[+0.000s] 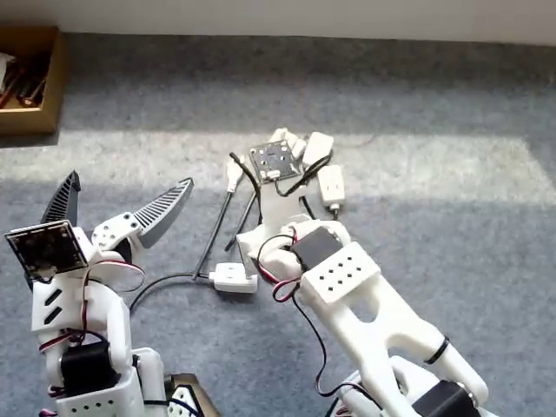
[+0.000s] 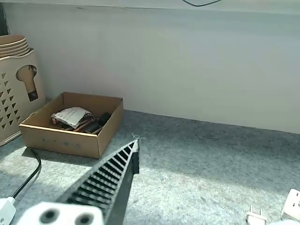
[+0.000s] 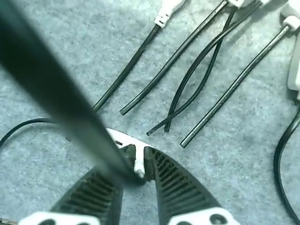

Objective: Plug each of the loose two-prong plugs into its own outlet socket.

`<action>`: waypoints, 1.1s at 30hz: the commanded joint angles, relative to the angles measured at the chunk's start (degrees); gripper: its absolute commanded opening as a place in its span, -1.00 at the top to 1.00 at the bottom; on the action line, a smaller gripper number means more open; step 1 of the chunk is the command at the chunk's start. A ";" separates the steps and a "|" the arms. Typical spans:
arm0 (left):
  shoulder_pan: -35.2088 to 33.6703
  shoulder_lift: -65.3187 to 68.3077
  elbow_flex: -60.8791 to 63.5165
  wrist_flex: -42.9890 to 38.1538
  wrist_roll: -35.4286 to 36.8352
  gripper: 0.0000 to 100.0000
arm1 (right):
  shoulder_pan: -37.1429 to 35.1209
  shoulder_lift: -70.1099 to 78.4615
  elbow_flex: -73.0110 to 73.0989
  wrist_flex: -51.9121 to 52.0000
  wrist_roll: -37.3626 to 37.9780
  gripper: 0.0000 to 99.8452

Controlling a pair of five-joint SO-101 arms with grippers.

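My right pincer [image 3: 139, 158] was almost closed, its ribbed fingers [image 3: 180, 187] above a white connector [image 3: 139, 165] lying on the grey carpeted surface [image 1: 452, 261]. I could not tell whether that connector was a plug or a socket. A thin black cord [image 3: 28, 123] curved away from it. A thick dark cable [image 3: 51, 86], blurred, crossed close in front of my wrist camera and ran down to the fingertips. Just beyond lay several loose black cable stubs [image 3: 234, 86] with their cut ends toward me, one of them leading up to a white plug [image 3: 164, 14]. Seen from above, more white plugs and sockets [image 1: 330, 184] lay clustered past the stubs in a sunlit band.

My left pincer [image 1: 130, 181] stood wide open, holding nothing, well apart from the cords. Its wrist camera showed one black finger [image 2: 112, 180] and a two-prong plug [image 2: 255, 217] lying just beside a white socket [image 2: 293, 206]. Near the wall sat a cardboard box [image 2: 70, 126] beside a beige basket [image 2: 16, 89].
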 commanded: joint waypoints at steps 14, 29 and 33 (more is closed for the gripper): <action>-0.04 -0.57 -1.45 -0.97 -0.26 -0.11 | 1.01 -2.07 2.51 -3.91 1.14 0.99; -0.13 -0.57 -1.89 -0.97 -0.35 -0.11 | 0.31 11.74 1.98 -5.05 1.23 0.99; -0.04 -0.57 -1.89 -0.97 -0.44 -0.11 | -2.95 10.33 2.51 -4.97 1.23 0.99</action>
